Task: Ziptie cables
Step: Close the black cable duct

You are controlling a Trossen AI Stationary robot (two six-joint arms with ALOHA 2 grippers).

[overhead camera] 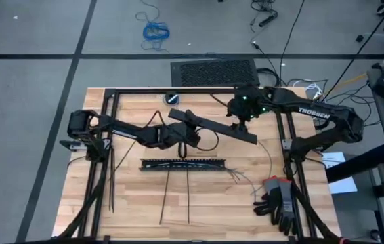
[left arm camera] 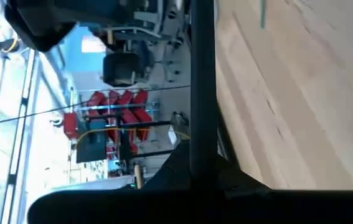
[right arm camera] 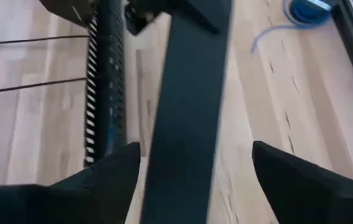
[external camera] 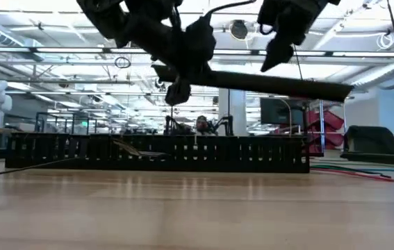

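Observation:
A black slotted bar (overhead camera: 181, 163) lies on the wooden table, and the cables' thin splayed ends (overhead camera: 244, 177) trail from its right end. Three zipties (overhead camera: 165, 196) lie straight on the table near and left of it. My left gripper (overhead camera: 189, 126) is shut on a wide flat black bar (overhead camera: 222, 127) held in the air beyond the slotted bar. My right gripper (overhead camera: 240, 123) hovers open over that flat bar's right half (right arm camera: 185, 118), one finger on each side and a gap at both. My left gripper holds the flat black bar near its left end (external camera: 176, 73), pinched between the two fingers. The bar runs on away from the fingers toward the table's right (left arm camera: 202, 87). It is lifted clear of the table, nearly level, its right end a little lower.
Grey-and-red work gloves (overhead camera: 280, 203) lie at the near right corner. A small blue coil (overhead camera: 172, 99) sits at the table's far edge. A black frame (overhead camera: 178, 89) runs around the table. Bare wood lies near the front edge.

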